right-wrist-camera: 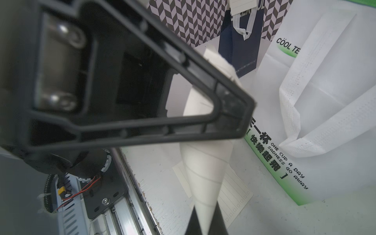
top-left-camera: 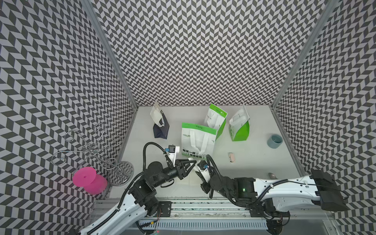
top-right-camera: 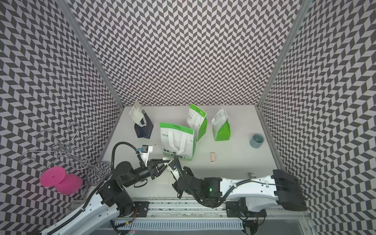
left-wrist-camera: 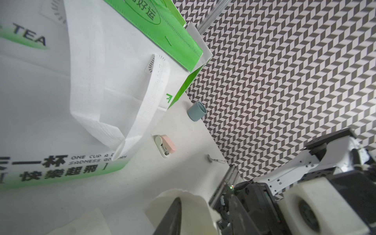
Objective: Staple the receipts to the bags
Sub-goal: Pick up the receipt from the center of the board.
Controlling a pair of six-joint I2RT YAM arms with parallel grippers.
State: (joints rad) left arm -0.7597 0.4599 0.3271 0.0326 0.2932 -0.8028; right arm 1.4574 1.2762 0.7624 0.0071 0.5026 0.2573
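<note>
My right gripper [right-wrist-camera: 205, 209] is shut on a curled cream receipt [right-wrist-camera: 205, 162], held above the table's front edge. The receipt's far end [left-wrist-camera: 193, 207] lies between the fingers of my left gripper [top-left-camera: 192, 164], whose jaws stand narrowed but still apart. A second receipt [right-wrist-camera: 234, 195] lies flat on the table beneath. Just behind stands the big green-and-white bag [top-left-camera: 198, 142]. Two smaller green bags [top-left-camera: 216, 120] [top-left-camera: 240, 126] and a navy bag [top-left-camera: 160, 130] stand further back; the navy one has a pale slip [top-left-camera: 156, 115] at its top.
A pinkish-white stapler [top-left-camera: 232, 157] lies on the table right of the big bag. A grey-blue cup [top-left-camera: 274, 141] stands near the right wall. A wire rack [top-left-camera: 91, 150] and pink discs [top-left-camera: 87, 179] sit by the left wall. A metal rail [top-left-camera: 203, 203] runs along the front.
</note>
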